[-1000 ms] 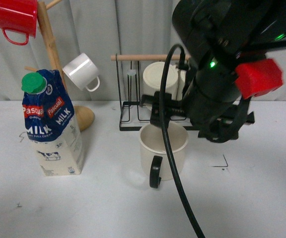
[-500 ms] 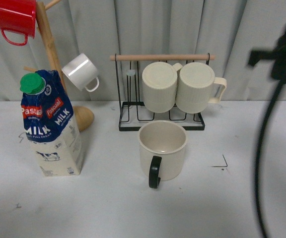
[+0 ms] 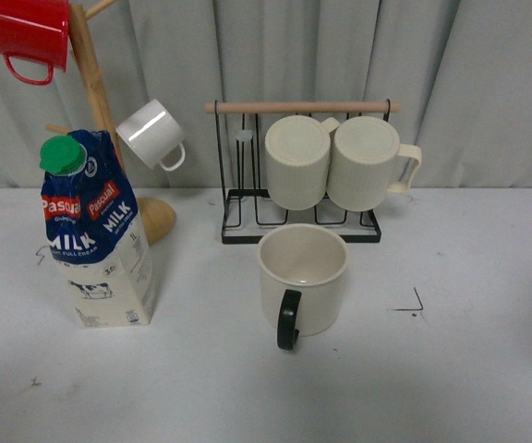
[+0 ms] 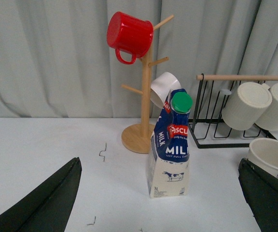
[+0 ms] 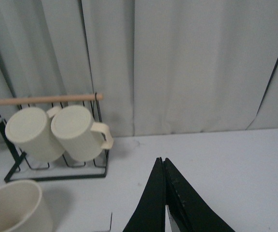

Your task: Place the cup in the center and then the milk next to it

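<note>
The cup (image 3: 303, 277), a wide cream mug, stands upright near the middle of the white table with its black handle (image 3: 287, 318) facing the camera. The milk (image 3: 95, 240), a blue-topped carton with a green cap, stands upright well to the cup's left. Neither arm shows in the front view. In the left wrist view my left gripper (image 4: 159, 161) is open and empty, with the milk (image 4: 170, 145) farther out between its fingers (image 4: 47, 203) and the cup (image 4: 271, 154) at the edge. My right gripper (image 5: 160, 159) is shut on nothing, above the table to the right of the cup (image 5: 11, 208).
A wooden mug tree (image 3: 90, 92) behind the milk carries a red mug (image 3: 28, 32) and a small white mug (image 3: 151, 134). A black wire rack (image 3: 303, 226) right behind the cup holds two ribbed cream mugs (image 3: 340, 161). A curtain closes the back.
The right arm, which hung over the cup a second ago, has pulled away up and to the right, out of the front view. The cup stands free; the milk has not moved.
</note>
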Controlling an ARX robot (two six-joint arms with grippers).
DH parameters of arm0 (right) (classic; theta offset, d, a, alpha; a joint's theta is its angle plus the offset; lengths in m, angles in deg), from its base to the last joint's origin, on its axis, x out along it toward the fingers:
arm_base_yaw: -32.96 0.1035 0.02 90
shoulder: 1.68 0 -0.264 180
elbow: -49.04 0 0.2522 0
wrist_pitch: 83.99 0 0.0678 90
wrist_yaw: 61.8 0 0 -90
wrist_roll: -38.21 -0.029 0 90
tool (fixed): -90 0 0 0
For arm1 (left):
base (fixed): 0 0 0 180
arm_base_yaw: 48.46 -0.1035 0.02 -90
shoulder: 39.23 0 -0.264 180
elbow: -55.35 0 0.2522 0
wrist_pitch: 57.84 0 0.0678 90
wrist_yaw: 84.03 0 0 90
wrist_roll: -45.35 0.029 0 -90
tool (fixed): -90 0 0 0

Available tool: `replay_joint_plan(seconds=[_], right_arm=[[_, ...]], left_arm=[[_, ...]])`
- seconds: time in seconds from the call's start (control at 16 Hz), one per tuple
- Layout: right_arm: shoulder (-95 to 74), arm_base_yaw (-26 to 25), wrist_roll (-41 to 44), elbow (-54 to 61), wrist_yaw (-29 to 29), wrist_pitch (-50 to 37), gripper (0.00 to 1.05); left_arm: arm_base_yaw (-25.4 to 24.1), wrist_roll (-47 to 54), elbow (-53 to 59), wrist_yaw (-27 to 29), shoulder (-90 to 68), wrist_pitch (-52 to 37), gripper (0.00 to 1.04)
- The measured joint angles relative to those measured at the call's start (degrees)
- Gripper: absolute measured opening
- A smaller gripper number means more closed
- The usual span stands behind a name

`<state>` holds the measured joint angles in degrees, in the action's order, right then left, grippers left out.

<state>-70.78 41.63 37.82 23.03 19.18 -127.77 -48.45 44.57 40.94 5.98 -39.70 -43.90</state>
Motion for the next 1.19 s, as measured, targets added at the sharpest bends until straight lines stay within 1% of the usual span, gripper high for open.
replay_joint_plan(seconds=[0.06, 0.12, 0.38, 0.44, 0.5, 0.75, 1.12, 1.19], right_arm=[[2.2, -0.8, 0.0, 2.2, 1.2, 1.8, 0.02], [2.4, -1.9, 0.0, 5.0, 2.0, -2.0, 0.02], [12.4, -3.9, 0.0, 8.6, 4.2, 5.0, 0.02], [16.2, -7.5, 0.0, 9.4, 8.4, 7.8, 0.02], [18.6, -9.0, 0.0, 9.9, 8.3, 10.1, 0.02], [30.3, -8.7, 0.0, 11.4, 8.9, 19.8, 0.02], [43.1, -8.7, 0.0, 11.6, 8.9, 31.8, 0.02], [47.7, -8.7, 0.0, 11.6, 8.9, 36.2, 0.02]], left_arm=[[0.0, 0.0, 0.0, 0.0, 0.0, 0.0, 0.98], [0.0, 0.0, 0.0, 0.0, 0.0, 0.0, 0.98], [0.0, 0.0, 0.0, 0.0, 0.0, 0.0, 0.98], [0.0, 0.0, 0.0, 0.0, 0.0, 0.0, 0.98], [0.0, 0.0, 0.0, 0.0, 0.0, 0.0, 0.98], [0.0, 0.0, 0.0, 0.0, 0.0, 0.0, 0.98], [0.0, 0.0, 0.0, 0.0, 0.0, 0.0, 0.98], [0.0, 0.0, 0.0, 0.0, 0.0, 0.0, 0.98]])
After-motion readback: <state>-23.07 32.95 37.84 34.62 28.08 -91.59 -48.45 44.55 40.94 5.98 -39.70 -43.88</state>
